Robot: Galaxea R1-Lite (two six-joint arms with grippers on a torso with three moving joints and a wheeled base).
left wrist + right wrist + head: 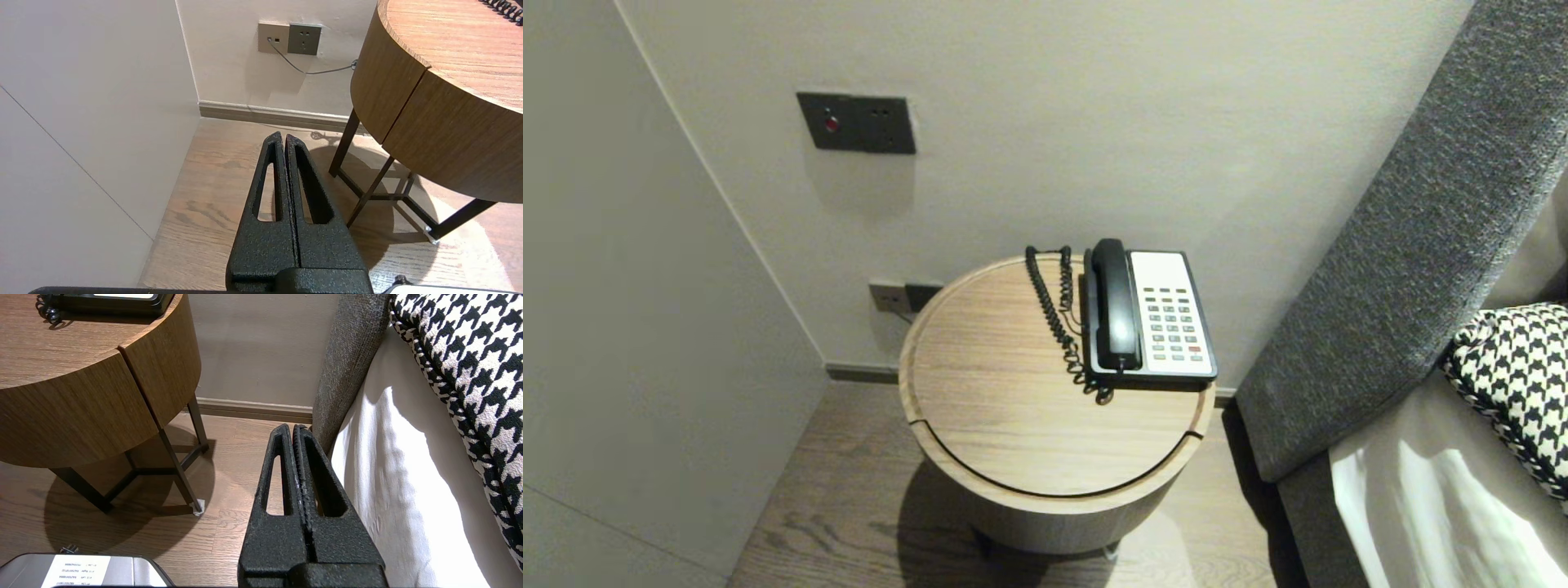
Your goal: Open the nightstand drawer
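Left jaws and right jaws tight together, empty, beside the table [1013, 425] — telephone [1172, 314] cut off in wrist views

No legible txt: phone keypad [1172, 327] & grey-box label [75, 571] too small to read.

You are looking at a hotel-style bedroom. A corded telephone [1150, 314] with a coiled cord [1052, 314] sits on a round wooden side table [1013, 425] just beside a bed [1413, 490] with a white sheet, a grey upholstered headboard [1413, 237] and a houndstooth cushion [1519, 384]. You also see a switch panel [856, 122], wall sockets [903, 296] and wood flooring [833, 506].
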